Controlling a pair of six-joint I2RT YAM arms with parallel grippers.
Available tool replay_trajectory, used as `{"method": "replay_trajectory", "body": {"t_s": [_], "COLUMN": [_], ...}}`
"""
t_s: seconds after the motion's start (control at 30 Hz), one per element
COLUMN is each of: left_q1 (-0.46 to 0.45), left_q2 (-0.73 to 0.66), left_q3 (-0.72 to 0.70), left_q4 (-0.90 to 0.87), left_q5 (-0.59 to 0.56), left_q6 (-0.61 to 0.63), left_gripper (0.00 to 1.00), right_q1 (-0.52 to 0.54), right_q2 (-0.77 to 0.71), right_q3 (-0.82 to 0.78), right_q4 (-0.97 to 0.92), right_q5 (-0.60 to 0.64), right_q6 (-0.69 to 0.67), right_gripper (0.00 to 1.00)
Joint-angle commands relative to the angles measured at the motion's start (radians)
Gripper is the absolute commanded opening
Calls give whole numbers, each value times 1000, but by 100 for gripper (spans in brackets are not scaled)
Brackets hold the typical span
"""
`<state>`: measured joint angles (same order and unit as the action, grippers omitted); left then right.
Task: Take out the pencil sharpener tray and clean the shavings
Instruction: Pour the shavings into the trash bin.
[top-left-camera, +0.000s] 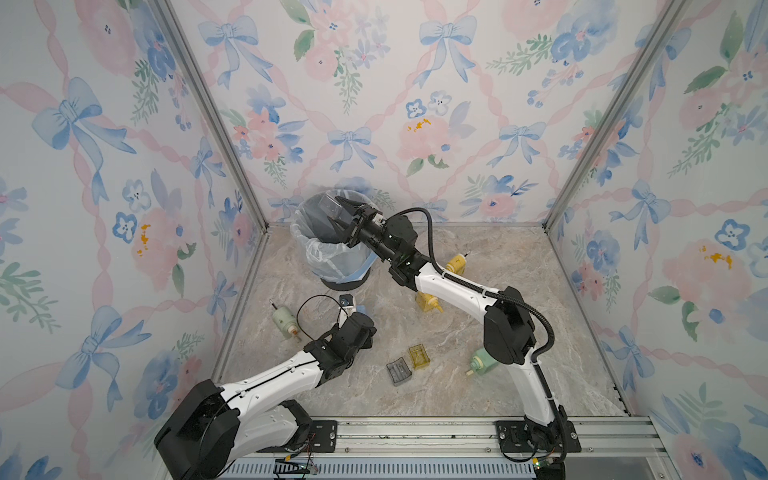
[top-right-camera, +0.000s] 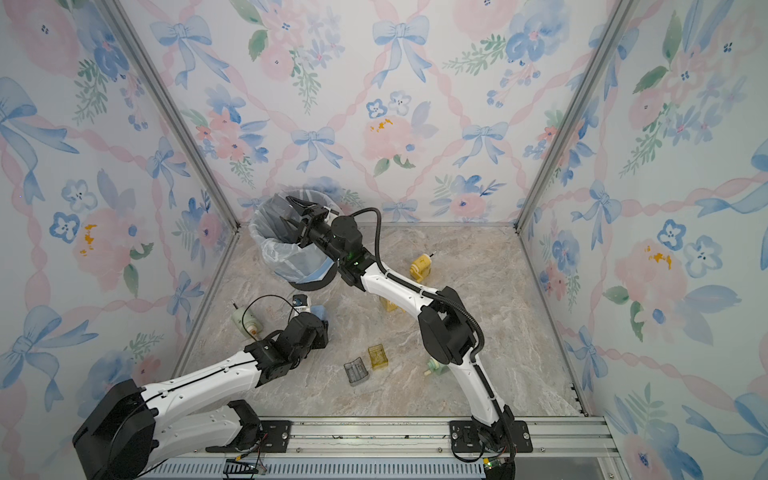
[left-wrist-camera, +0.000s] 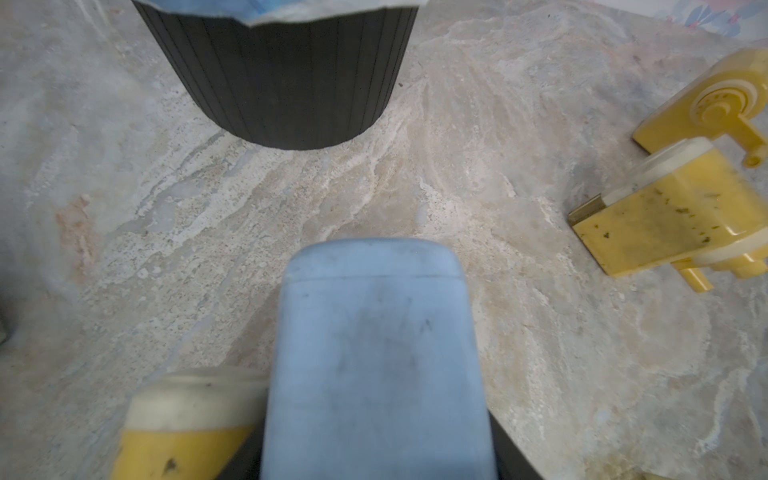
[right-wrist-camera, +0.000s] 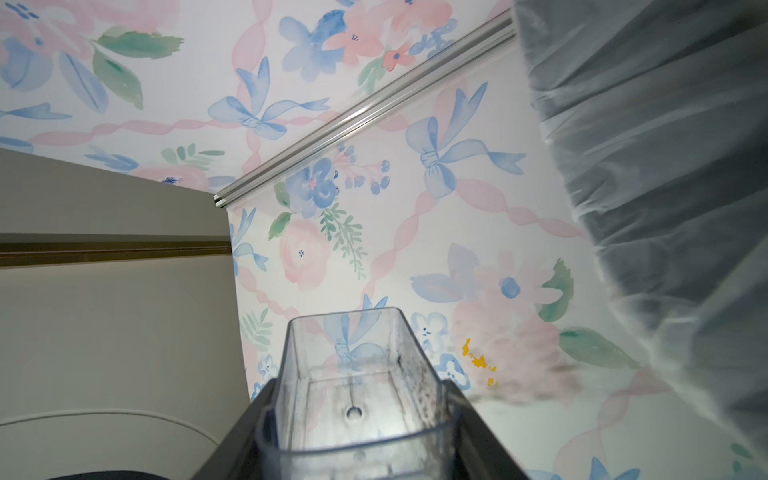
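The right gripper (top-left-camera: 343, 217) was clamped on the clear tray (right-wrist-camera: 353, 386), tipped at the mouth of the lined bin (top-left-camera: 320, 257), which looked like the emptying step. Dark dust clung to one tray wall, so the next move probably called for a shake or a steeper tilt over the bin. On the table (top-left-camera: 457, 353) near the bin's base, the left gripper (left-wrist-camera: 374, 453) gripped the blue sharpener (left-wrist-camera: 374, 332), apparently steadying it for refitting.
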<state>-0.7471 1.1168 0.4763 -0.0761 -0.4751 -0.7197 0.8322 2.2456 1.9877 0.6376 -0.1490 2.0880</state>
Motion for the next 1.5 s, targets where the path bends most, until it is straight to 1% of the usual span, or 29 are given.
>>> {"method": "replay_trajectory", "body": {"t_s": [0.0,0.1,0.2,0.43,0.7,0.83,1.0,1.17,1.23,1.27,1.33,1.4,1.43,1.47], "left_q1": [-14,-24,-36,-59,-90,-101,-121,-128,-131,-133,-138,-145,-148,-155], "left_q2": [9,18,29,60,88,84,72,96,108,113,118,118,116,114], "left_q3": [-19,-35,-45,-57,-81,-99,-105,-105,-104,-102,-99,-94,-93,-88], "left_q4": [18,20,21,28,45,47,47,46,47,45,45,45,45,45], "left_q5": [-33,-41,-52,-57,-35,-24,-18,-13,-12,-12,-16,-27,-35,-43], "left_q6": [-37,-52,-59,-64,-87,-107,-107,-107,-110,-112,-113,-115,-115,-113], "left_gripper": [0,0,0,0,0,0,0,0,5,10,19,34,39,41], "right_q1": [-8,-14,-21,-47,-68,-93,-136,-171,-185,-189,-202,-216,-222,-230], "right_q2": [-15,-29,-68,-176,-219,-264,-338,-409,-428,-438,-456,-474,-482,-492], "right_q3": [5,-8,-49,-185,-276,-338,-413,-499,-523,-537,-563,-592,-605,-618], "right_q4": [49,59,66,85,125,121,74,35,25,27,30,30,31,26], "right_q5": [2,-5,-16,-41,-71,-90,-136,-166,-181,-182,-193,-206,-211,-218], "right_q6": [165,147,91,-28,-72,-127,-228,-310,-337,-343,-357,-370,-378,-389], "right_gripper": [35,34,34,35,34,34,34,34,34,34,35,35,35,35]}}
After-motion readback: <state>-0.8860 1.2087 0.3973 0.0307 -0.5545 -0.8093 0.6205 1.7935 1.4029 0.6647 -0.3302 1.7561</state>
